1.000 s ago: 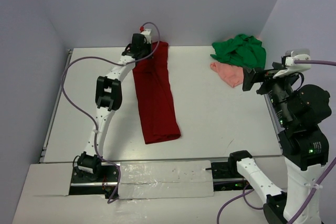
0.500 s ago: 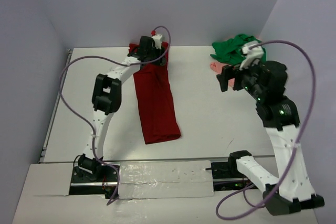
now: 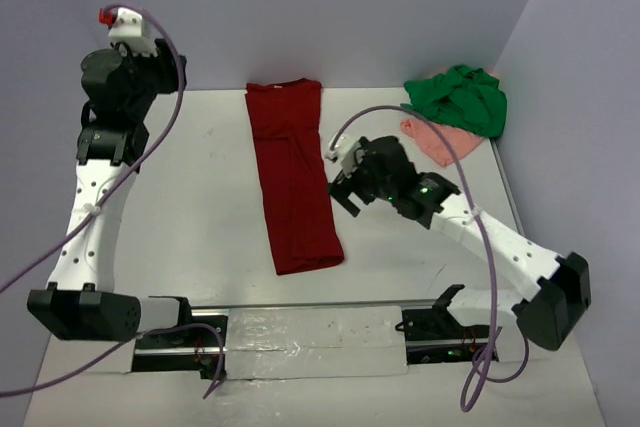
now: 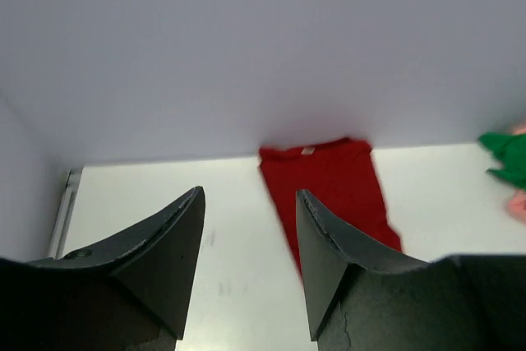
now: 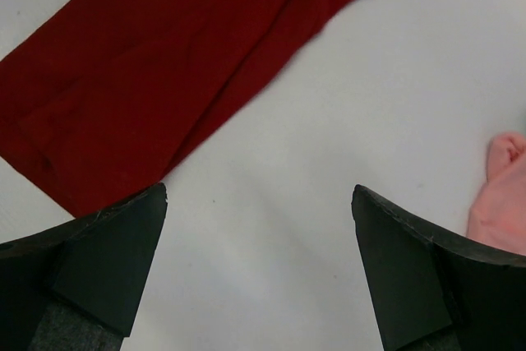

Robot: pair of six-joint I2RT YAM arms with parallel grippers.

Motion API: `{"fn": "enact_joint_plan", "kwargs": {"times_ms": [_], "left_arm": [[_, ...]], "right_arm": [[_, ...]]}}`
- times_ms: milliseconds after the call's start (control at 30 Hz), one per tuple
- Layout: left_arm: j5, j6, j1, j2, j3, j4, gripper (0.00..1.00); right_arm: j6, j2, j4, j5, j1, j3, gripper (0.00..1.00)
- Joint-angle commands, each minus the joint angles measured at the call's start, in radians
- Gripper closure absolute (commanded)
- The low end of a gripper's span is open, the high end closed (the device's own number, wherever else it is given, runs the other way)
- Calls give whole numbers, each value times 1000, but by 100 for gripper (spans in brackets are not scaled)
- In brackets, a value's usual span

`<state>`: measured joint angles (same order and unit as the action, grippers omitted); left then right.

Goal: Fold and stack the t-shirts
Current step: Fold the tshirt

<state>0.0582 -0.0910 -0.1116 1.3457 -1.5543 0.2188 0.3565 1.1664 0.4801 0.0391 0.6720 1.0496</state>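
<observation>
The dark red t-shirt (image 3: 293, 177) lies flat as a long narrow strip, running from the back wall toward the table's front. My left gripper (image 4: 248, 192) is raised high at the far left, well away from it, open and holding nothing. The red shirt's collar end (image 4: 327, 174) shows beyond its fingers. Low over bare table just right of the red strip's middle, my right gripper (image 3: 342, 179) stands wide open and empty. The red cloth (image 5: 156, 80) fills the upper left of the right wrist view. A green t-shirt (image 3: 460, 97) lies crumpled on a pale pink one (image 3: 438, 143) at the back right.
The white table (image 3: 180, 207) is walled at the back and on both sides. A taped strip (image 3: 315, 339) runs along its near edge between the arm bases. The pink cloth's edge (image 5: 501, 203) shows at the right of the right wrist view.
My left gripper opened, let go of the red shirt's far end and swung up and left. The right arm swept from the right side to beside the red shirt.
</observation>
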Motion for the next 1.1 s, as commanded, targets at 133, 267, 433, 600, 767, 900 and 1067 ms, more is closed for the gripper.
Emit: {"fn": "enact_joint_plan", "kwargs": {"times_ms": [133, 267, 433, 600, 767, 900, 1067], "left_arm": [[92, 80, 160, -167, 319, 157, 42], [172, 80, 271, -230, 405, 163, 42], [248, 80, 337, -260, 473, 143, 42], [267, 66, 362, -255, 513, 108, 43], [289, 57, 374, -253, 525, 97, 42], [287, 62, 385, -264, 531, 106, 42], [310, 62, 398, -273, 557, 100, 42]], "right_arm": [[160, 160, -224, -367, 300, -140, 0], [203, 248, -299, -470, 432, -200, 0], [220, 322, -322, -495, 515, -215, 0], [222, 372, -324, -489, 578, -200, 0], [211, 417, -296, -476, 626, -166, 0], [179, 438, -249, -443, 667, -117, 0], [156, 463, -189, -401, 698, -76, 0]]}}
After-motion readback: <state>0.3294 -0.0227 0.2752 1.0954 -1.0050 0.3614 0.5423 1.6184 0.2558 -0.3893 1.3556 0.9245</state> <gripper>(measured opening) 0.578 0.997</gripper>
